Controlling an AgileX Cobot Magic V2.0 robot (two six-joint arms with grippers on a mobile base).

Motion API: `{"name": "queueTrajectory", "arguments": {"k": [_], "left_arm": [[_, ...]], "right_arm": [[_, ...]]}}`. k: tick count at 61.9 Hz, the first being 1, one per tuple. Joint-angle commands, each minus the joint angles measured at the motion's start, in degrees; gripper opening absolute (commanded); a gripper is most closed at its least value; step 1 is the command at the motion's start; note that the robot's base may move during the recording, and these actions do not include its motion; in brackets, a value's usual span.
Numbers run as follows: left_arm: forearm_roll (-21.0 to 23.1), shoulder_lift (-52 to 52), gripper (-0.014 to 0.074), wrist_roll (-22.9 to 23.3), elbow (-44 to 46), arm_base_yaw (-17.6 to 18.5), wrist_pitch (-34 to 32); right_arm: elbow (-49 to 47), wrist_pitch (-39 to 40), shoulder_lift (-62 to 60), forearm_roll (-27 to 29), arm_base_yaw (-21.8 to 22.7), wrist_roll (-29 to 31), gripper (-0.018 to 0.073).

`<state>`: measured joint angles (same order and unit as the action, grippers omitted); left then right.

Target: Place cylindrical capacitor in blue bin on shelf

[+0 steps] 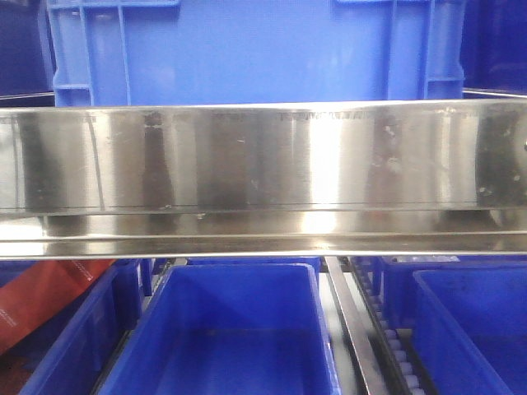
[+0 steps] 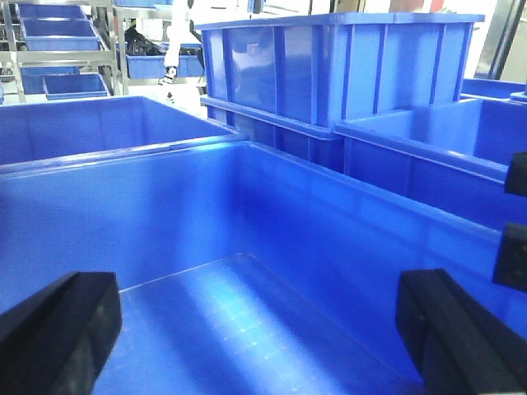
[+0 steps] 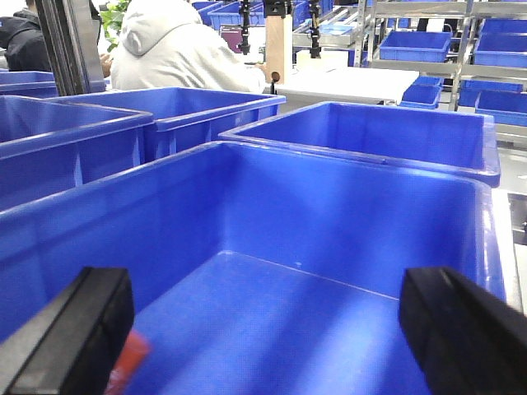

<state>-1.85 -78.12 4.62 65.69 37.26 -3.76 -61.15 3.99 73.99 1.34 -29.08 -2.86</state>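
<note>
- Shelf rail (image 1: 263, 177): shiny scratched silver steel.
- Bin (image 2: 247, 247) beneath the left claw (image 2: 263, 329): plain blue; claw fingers (image 2: 58, 329) black.
- Red-orange scrap (image 3: 129, 358) beside the right claw's (image 3: 263, 329) left finger.

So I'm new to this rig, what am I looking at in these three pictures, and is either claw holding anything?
It is a two-armed robot on a mobile base. The front camera faces the shelf's shiny steel rail, with blue bins above and below it. The other two pictures come from cameras on the wrists. The left claw is open over a bare blue bin. The right claw is also open over a bin; something orange-red shows by its left finger, too cut off to identify. Neither claw holds anything, and the capacitor is not visible.
</note>
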Motion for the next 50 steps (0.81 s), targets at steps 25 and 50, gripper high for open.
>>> {"name": "queueTrajectory", "arguments": {"k": [25, 50], "left_arm": [[1.5, 7.2, -0.0111, 0.1, 1.7, 0.4, 2.1], [1.9, 21.1, -0.0111, 0.1, -14.7, 0.4, 2.2]], "right_arm": [[-0.5, -4.6, -8.2, 0.2, -0.1, 0.4, -0.0161], [13.7, -3.6, -21.9, 0.3, -0.1, 0.4, -0.0162]]}}
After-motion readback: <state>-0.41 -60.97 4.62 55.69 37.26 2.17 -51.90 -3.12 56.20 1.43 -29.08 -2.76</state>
